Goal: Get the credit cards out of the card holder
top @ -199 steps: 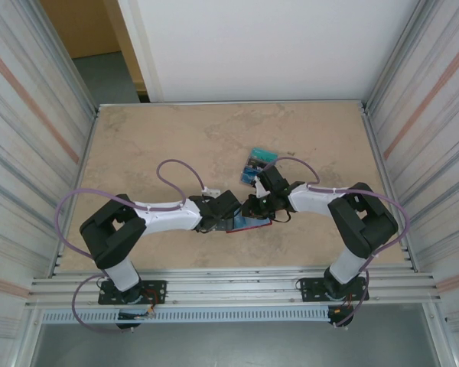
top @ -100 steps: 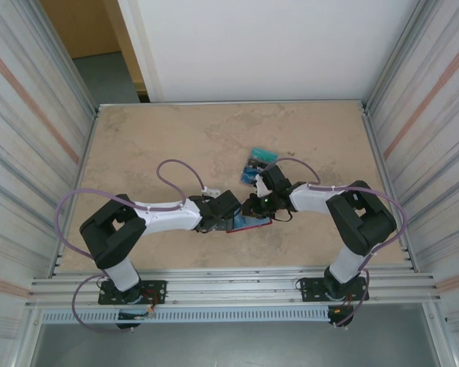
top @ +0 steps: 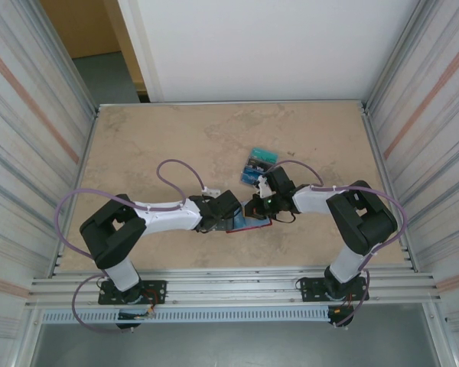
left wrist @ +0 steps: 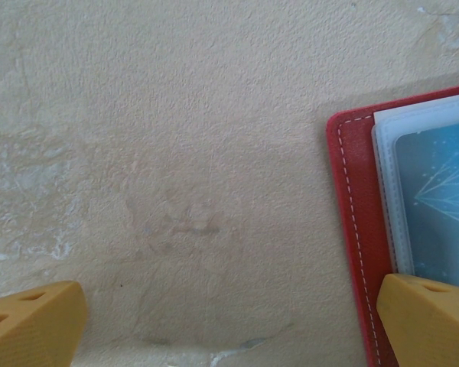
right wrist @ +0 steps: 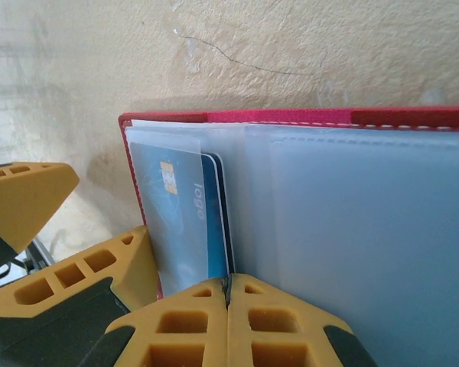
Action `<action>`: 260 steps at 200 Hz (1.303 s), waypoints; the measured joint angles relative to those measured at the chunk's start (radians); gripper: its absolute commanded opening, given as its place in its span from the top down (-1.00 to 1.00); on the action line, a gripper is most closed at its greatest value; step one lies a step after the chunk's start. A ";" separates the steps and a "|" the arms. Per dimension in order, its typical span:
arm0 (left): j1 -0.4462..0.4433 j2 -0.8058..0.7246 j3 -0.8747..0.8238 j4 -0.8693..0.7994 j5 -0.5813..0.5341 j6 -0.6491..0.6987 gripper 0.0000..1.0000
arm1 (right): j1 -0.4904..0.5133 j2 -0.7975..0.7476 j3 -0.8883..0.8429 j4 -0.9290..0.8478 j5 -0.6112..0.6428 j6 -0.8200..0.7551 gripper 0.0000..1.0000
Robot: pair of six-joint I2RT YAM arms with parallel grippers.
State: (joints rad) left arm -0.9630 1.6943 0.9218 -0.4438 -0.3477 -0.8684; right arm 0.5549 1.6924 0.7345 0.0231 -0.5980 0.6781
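The red card holder (top: 252, 223) lies spread open on the table between the two arms. Its clear inner sleeves (right wrist: 344, 229) face up. A blue credit card (right wrist: 176, 222) with a gold chip sits in the end sleeve, and a second, dark-edged card (right wrist: 225, 222) lies just behind it. My right gripper (right wrist: 228, 281) is shut on the near edge of that card stack. My left gripper (left wrist: 229, 321) stands wide open. One finger (left wrist: 432, 317) rests on the holder's red edge (left wrist: 353, 199) and the other finger (left wrist: 30, 325) is over bare table.
Loose blue and teal cards (top: 258, 164) lie on the table just beyond the right gripper (top: 255, 206). Ribbed metal walls (top: 30, 153) stand along both sides of the table. The left gripper's yellow fingers (right wrist: 27, 199) sit close beside the holder's corner.
My right gripper has closed fully onto the card edge at the holder's end sleeve and shifted slightly. The left arm and the holder have not moved.
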 measured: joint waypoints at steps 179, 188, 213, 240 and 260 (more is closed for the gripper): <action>0.000 0.000 0.008 -0.014 -0.004 0.006 -0.98 | -0.060 -0.057 -0.036 -0.024 0.052 0.002 1.00; 0.001 0.000 0.011 -0.019 -0.005 0.008 -0.98 | -0.060 -0.057 -0.040 -0.024 0.052 0.002 1.00; 0.002 0.000 0.023 -0.038 -0.014 0.019 -0.97 | -0.060 -0.058 -0.047 -0.024 0.052 0.003 1.00; 0.002 -0.014 0.038 -0.055 -0.020 0.036 -0.98 | -0.060 -0.059 -0.052 -0.023 0.052 0.005 1.00; 0.002 -0.027 0.054 -0.058 -0.026 0.047 -0.97 | -0.060 -0.059 -0.052 -0.023 0.052 0.014 1.00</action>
State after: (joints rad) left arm -0.9611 1.6676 0.9756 -0.5018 -0.3733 -0.8215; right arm 0.4950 1.6337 0.6823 0.0002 -0.5461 0.6926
